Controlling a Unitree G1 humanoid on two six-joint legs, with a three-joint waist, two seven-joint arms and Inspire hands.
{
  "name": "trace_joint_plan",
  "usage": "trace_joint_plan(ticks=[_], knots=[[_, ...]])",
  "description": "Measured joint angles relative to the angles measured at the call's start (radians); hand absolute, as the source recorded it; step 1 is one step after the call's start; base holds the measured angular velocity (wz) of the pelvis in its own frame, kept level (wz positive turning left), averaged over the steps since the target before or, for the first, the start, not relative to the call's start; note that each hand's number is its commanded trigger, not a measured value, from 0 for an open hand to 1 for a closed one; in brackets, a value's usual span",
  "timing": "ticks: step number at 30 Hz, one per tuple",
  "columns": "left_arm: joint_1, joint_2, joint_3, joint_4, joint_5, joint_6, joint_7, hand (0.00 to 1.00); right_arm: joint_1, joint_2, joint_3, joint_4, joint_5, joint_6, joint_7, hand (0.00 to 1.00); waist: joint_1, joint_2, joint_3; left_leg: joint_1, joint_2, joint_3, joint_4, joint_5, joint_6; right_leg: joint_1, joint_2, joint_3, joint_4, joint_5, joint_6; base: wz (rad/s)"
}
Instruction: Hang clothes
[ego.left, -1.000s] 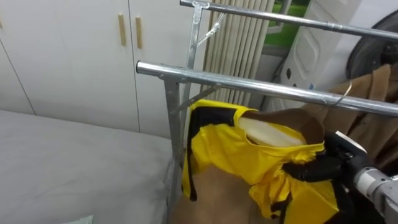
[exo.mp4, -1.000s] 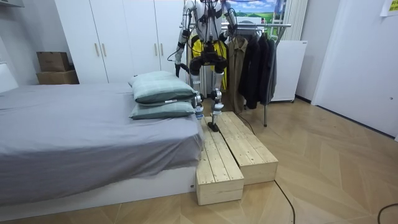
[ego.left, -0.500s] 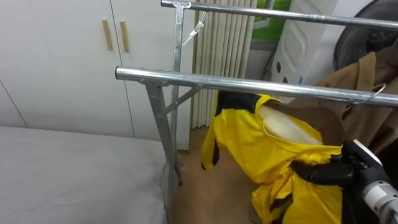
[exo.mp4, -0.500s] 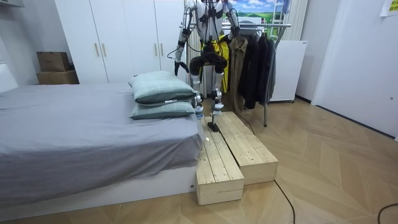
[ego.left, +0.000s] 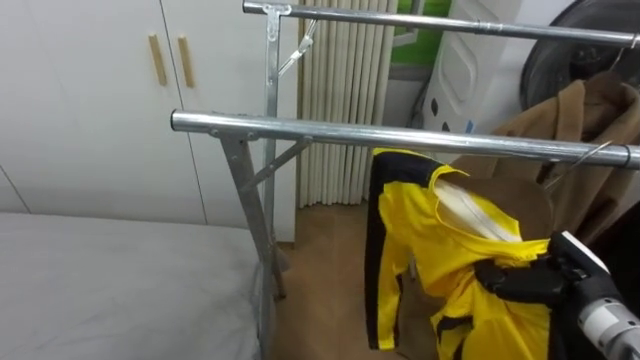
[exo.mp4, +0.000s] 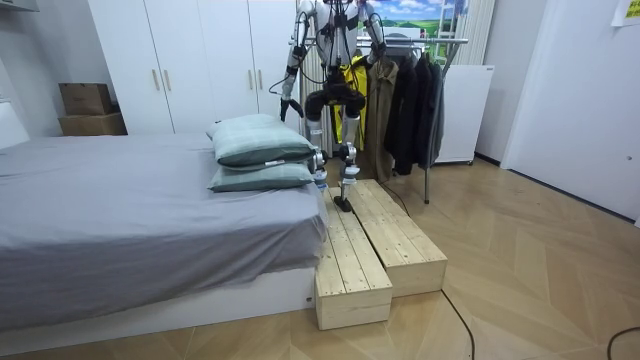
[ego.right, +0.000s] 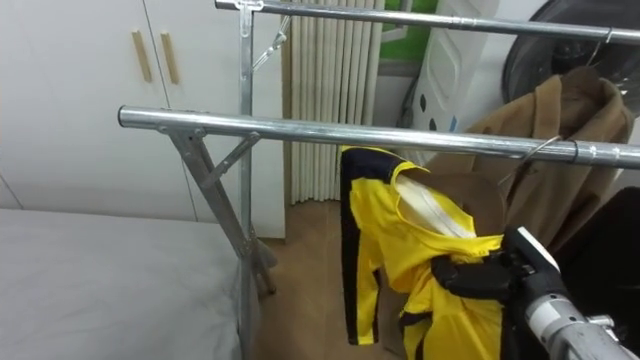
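A yellow jacket (ego.left: 420, 230) with black trim hangs on a wire hanger. The hanger's hook (ego.left: 592, 156) reaches the lower steel rail (ego.left: 400, 133) of the clothes rack; I cannot tell whether it rests on it. My right hand (ego.left: 525, 280) comes in from the lower right, its dark fingers curled on the jacket's shoulder cloth below the collar. In the room view I stand on a wooden platform (exo.mp4: 370, 240) facing the rack, the jacket (exo.mp4: 352, 72) in front of me. My left hand (exo.mp4: 283, 103) hangs low at my side there.
An upper rail (ego.left: 450, 22) runs above the lower one. A brown coat (ego.left: 585, 125) and dark coats (exo.mp4: 415, 100) hang to the right. The rack's slanted leg (ego.left: 245, 200) stands by the grey bed (ego.left: 100, 290). White wardrobe doors (ego.left: 90, 90) and a pleated curtain lie behind.
My right hand has carried the jacket to the right along the rail, towards the coats. The jacket's left side has dropped and now hangs straighter. The head camera has shifted too.
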Motion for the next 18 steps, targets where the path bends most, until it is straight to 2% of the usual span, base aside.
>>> trace_joint_plan(ticks=[6,13,14,15,16,18], knots=[[0.0,0.0,0.0,0.0,0.0,0.0,0.001,0.0,0.01,0.0,0.0,0.0,-0.02,0.0,0.024,1.0,0.001,-0.006,0.003,0.001,0.0,0.006,0.0,0.0,0.0,-0.001,0.002,0.008,0.0,0.0,0.0,-0.02],[0.0,0.0,0.0,0.0,0.0,0.0,0.001,0.0,0.023,0.0,-0.001,0.0,-0.037,0.0,0.039,1.0,-0.002,-0.009,0.003,0.001,0.0,0.008,-0.001,0.0,0.0,-0.002,0.003,0.013,0.0,0.0,0.0,-0.01],[-0.001,0.0,0.0,-0.001,0.0,-0.001,0.0,0.0,0.023,0.0,-0.002,0.0,-0.037,0.0,0.041,0.63,-0.002,-0.01,0.0033,0.001,0.0,0.008,-0.001,0.0,0.0,-0.002,0.003,0.013,0.0,0.0,0.0,0.0],[0.0,0.0,0.0,-0.001,0.0,-0.001,0.0,0.0,0.023,0.0,-0.003,0.0,-0.037,0.0,0.043,0.51,-0.002,-0.01,0.0031,0.001,0.0,0.008,-0.001,0.0,0.0,-0.002,0.003,0.013,0.0,0.0,0.0,0.0],[0.0,0.0,0.0,-0.001,0.0,-0.001,0.0,0.0,0.023,0.0,-0.003,0.0,-0.037,0.0,0.044,0.0,-0.002,-0.011,0.003,0.001,0.0,0.009,-0.001,0.0,0.0,-0.002,0.003,0.013,0.0,0.0,0.0,0.0],[0.0,0.0,0.0,-0.001,0.0,-0.001,0.0,0.0,0.023,0.0,-0.006,0.0,-0.037,0.0,0.05,0.0,-0.002,-0.011,0.003,0.001,0.0,0.009,-0.001,0.0,0.0,-0.002,0.003,0.014,0.0,0.0,0.0,0.0]])
